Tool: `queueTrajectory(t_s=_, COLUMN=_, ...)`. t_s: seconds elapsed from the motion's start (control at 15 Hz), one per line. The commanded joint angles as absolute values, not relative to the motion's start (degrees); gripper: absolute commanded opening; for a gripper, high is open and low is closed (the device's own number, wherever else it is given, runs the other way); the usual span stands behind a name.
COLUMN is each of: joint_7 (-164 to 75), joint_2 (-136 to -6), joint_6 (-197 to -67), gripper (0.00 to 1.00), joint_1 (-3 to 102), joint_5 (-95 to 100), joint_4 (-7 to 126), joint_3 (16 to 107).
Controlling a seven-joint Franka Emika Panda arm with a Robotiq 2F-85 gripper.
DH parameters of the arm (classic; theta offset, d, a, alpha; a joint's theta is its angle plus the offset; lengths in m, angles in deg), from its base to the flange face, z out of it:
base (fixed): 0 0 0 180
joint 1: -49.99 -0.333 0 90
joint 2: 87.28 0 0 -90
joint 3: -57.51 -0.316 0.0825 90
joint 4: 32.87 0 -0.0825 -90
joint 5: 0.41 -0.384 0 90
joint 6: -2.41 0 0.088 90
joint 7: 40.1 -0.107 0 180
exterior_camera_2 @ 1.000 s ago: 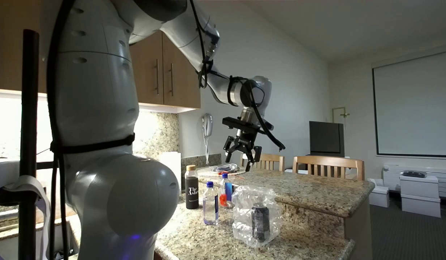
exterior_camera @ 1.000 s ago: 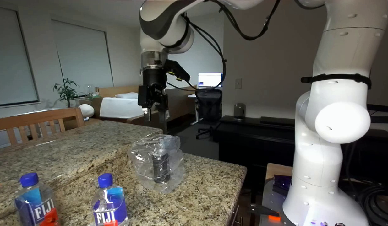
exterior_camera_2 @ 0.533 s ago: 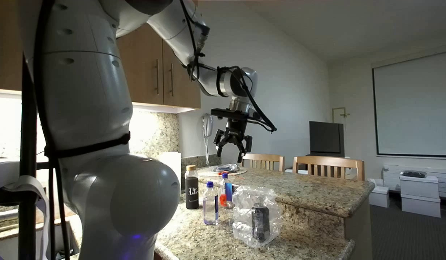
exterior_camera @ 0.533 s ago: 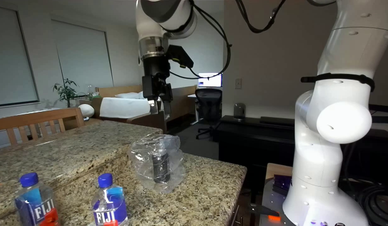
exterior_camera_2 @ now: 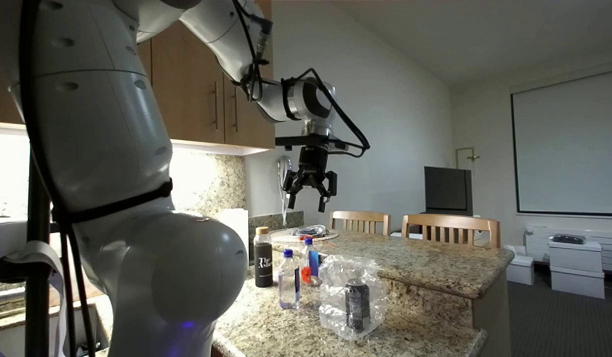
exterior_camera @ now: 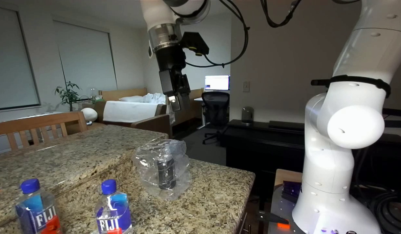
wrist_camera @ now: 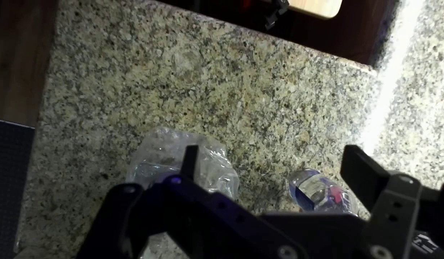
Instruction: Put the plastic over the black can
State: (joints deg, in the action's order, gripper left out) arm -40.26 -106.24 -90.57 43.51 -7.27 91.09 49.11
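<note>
- We see the pincer (exterior_camera_2: 307,203) hanging high over the speckled counter (exterior_camera_2: 276,332), jaws spread wide with nothing between them; we judge no grip is wanted now.
- Below the pincer and well apart from it, the black can (exterior_camera_2: 358,305) stands upright. Clear, crinkled plastic (exterior_camera_2: 333,287) rises over and around it, the can showing dark through the wrinkles in both exterior views.
- The can, we think, props the light plastic from inside, which would explain why it stands puffed and tall.
- Also lower than the pincer, two blue-capped water bottles (exterior_camera_2: 289,282) stand apart from the plastic, perhaps spaced to give it room.
- We judge the covering done; the pincer's height likely avoids snagging the plastic.
</note>
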Motion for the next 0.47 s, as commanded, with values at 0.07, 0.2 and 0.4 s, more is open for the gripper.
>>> queueTrajectory(t_s=0.07, joint_7=-44.36, joint_2=-114.01, joint_6=-92.37, gripper=1.0, joint_1=43.48, joint_5=-1.74, joint_4=95.49, joint_3=47.72)
queueTrajectory(t_s=0.2, joint_7=-42.74, joint_2=-110.62, joint_6=-90.59, gripper=1.0, joint_1=43.08, joint_5=-3.31, joint_4=92.35, joint_3=48.58)
queueTrajectory(t_s=0.4, joint_7=-43.07, joint_2=-112.75, joint_6=-90.65, gripper=1.0, joint_1=43.04, joint_5=-2.97, joint_4=93.58, joint_3=48.36)
